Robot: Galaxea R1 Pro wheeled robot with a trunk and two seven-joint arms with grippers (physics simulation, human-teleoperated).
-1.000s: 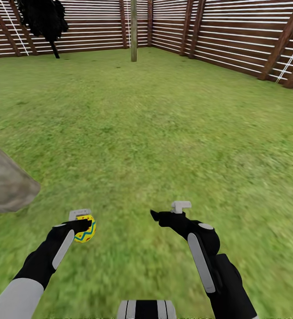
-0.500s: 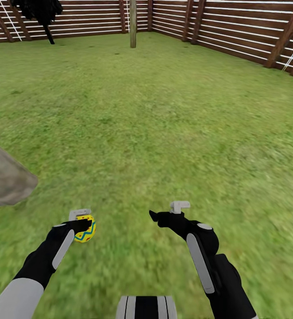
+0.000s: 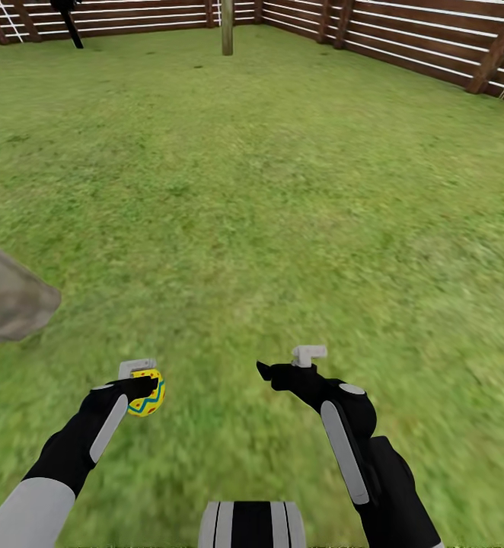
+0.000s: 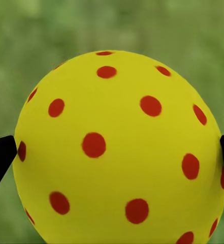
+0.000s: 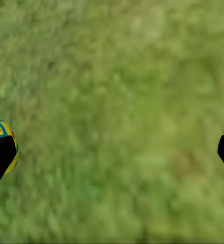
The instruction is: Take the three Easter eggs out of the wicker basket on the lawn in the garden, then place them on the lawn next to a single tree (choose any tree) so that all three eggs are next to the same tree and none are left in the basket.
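One Easter egg (image 3: 147,393), yellow with red dots, sits in view; two pincers, the left pincer (image 3: 139,378) and the right pincer (image 3: 288,364); one thick grey-brown trunk (image 3: 8,298) at the left edge; one thin post-like trunk (image 3: 227,27) far off; one slatted fence (image 3: 404,42); one lawn (image 3: 282,198)

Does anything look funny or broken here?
Nothing looks broken. The left gripper holds one Easter egg above the lawn, and the egg looks whole. The right gripper is open with nothing in it. A grey-brown trunk leans in at the left edge.
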